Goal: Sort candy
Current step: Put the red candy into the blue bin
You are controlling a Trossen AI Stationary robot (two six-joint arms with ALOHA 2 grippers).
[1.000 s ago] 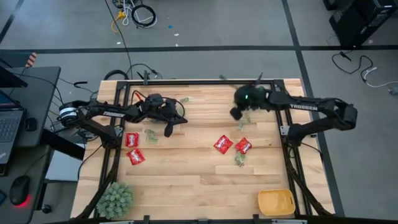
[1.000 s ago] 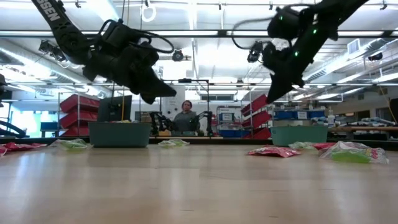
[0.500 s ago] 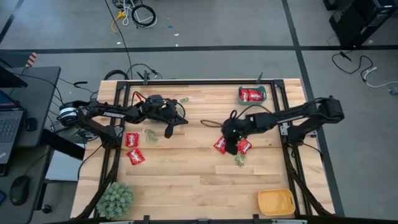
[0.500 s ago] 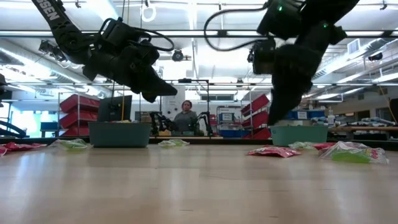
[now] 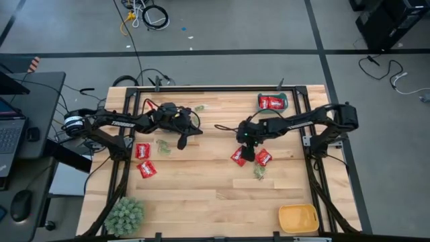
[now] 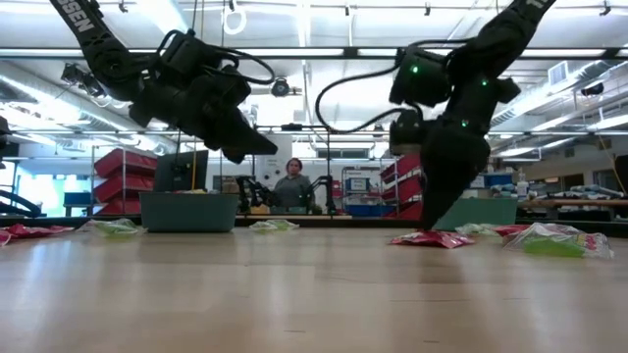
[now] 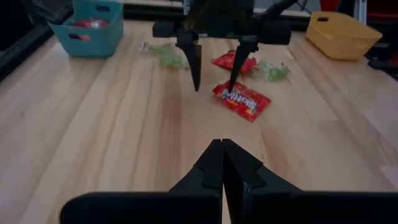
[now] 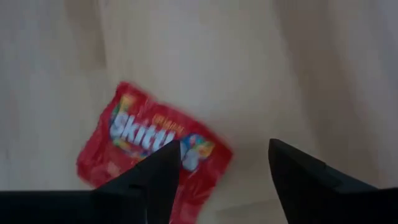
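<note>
On the wooden table, the right gripper hangs with fingers spread wide over a red candy packet, another red packet at its three o'clock. The left gripper, pinched together, waits at nine o'clock.

A light wooden surface is seen in the middle of a grey concrete floor. The floor is crossed by dark lines. Beyond the far edge of the surface, loose cables are laid on the floor. Beside the surface, a dark desk with a laptop and a mouse is placed. Behind the surface, in the low view, a large hall is shown, lit by long ceiling lights. Red shelf bins are stacked there, and a person is seated far behind the surface.
</note>
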